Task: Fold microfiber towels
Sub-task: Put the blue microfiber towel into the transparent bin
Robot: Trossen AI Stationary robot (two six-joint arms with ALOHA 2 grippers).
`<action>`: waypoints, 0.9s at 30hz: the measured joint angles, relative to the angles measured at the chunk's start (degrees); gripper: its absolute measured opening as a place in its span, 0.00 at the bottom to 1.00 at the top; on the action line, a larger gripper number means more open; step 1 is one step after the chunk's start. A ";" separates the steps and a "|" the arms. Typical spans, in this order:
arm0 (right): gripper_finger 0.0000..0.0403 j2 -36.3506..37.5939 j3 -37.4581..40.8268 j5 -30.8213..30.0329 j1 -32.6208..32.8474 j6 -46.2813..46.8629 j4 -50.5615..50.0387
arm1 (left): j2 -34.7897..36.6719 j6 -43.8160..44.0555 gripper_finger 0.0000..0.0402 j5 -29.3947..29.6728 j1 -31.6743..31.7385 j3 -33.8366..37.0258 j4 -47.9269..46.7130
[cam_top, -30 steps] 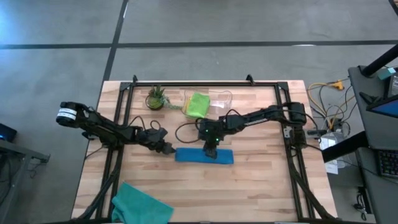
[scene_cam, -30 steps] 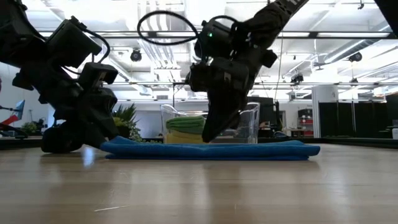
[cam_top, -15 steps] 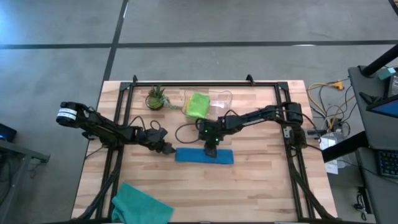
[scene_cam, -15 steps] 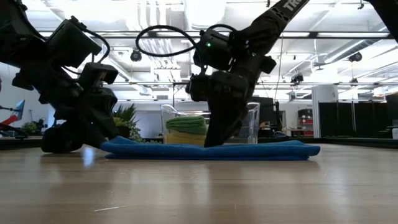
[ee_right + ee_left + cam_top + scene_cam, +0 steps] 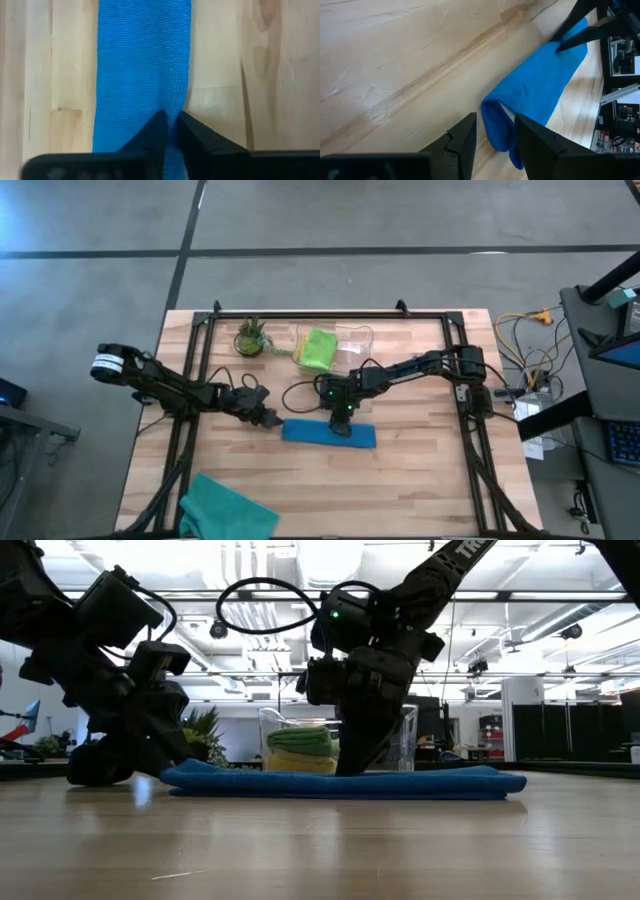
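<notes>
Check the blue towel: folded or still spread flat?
Folded: the blue towel lies as a narrow strip, its doubled end looped over.

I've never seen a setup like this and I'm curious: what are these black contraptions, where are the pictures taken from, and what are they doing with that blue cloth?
They are two robot arms at a wooden table. One picture looks straight down, one looks level across the tabletop, and two come from cameras on the arms' wrists. A folded blue towel lies in the middle. The right gripper pinches its edge between nearly closed fingers. The left gripper sits at the towel's other end, fingers apart around the fold. A teal towel waits at the table's near edge. Behind, a clear bin holds a green towel, beside a small potted plant.
</notes>
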State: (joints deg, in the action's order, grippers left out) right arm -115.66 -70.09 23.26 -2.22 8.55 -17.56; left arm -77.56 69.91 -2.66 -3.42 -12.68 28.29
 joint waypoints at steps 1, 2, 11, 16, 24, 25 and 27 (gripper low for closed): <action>0.09 0.00 0.03 0.05 0.00 -0.01 0.00 | 0.00 -0.04 0.29 0.02 0.00 -0.01 0.00; 0.06 0.00 0.03 0.06 0.00 -0.06 0.01 | 0.00 -0.02 0.29 0.04 0.00 -0.01 0.00; 0.02 2.05 -0.95 1.43 -0.03 -0.21 -0.10 | 0.00 -0.07 0.29 0.09 0.00 -0.01 0.02; 0.02 5.36 -1.64 1.41 -0.04 0.00 -0.41 | 0.00 -0.10 0.29 0.09 0.02 -0.01 0.05; 0.02 9.06 -1.69 1.32 -0.04 1.54 -1.82 | -0.02 -0.25 0.29 0.23 0.07 0.03 0.83; 0.02 9.54 -1.69 1.32 -0.04 1.59 -1.91 | -0.02 -0.30 0.29 0.24 0.07 0.03 0.90; 0.02 10.33 -1.69 1.26 -0.04 2.01 -2.08 | -0.02 -0.40 0.29 0.26 0.07 0.03 1.03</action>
State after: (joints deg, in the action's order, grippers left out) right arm -105.32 -71.79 24.52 -2.26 10.56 -19.64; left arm -77.58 69.51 -2.39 -3.36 -12.64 29.32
